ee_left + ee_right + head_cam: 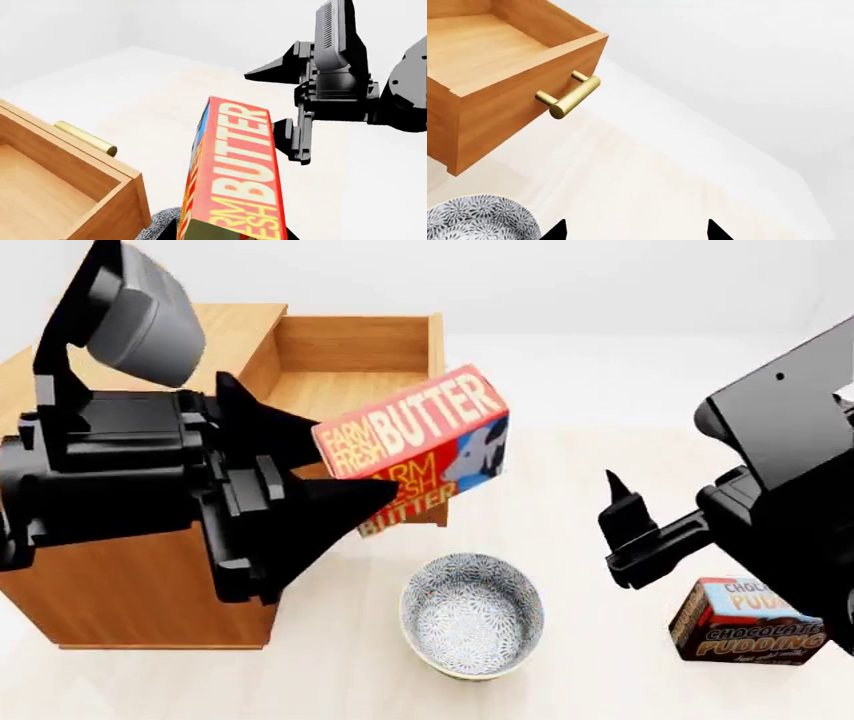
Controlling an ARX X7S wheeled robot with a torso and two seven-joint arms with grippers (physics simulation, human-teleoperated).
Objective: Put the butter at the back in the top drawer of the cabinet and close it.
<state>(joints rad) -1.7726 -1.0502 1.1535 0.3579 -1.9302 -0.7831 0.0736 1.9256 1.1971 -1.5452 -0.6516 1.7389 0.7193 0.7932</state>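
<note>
My left gripper [358, 462] is shut on the butter [414, 445], a red and yellow carton lettered "FARM FRESH BUTTER" with a blue side. The carton [237, 175] hangs tilted in the air, just outside the front corner of the top drawer [350, 358]. That drawer [60, 185] is pulled out of the wooden cabinet [127, 585] and shows an empty wood floor and a brass bar handle [567, 97]. My right gripper [618, 530] hangs open to the right, apart from the butter, with nothing between its fingers [714, 231].
A patterned bowl [471, 612] sits on the pale floor below the butter and in front of the cabinet. A brown and blue chocolate pudding box [747, 620] lies at the right, under my right arm. The two lower drawers are hidden.
</note>
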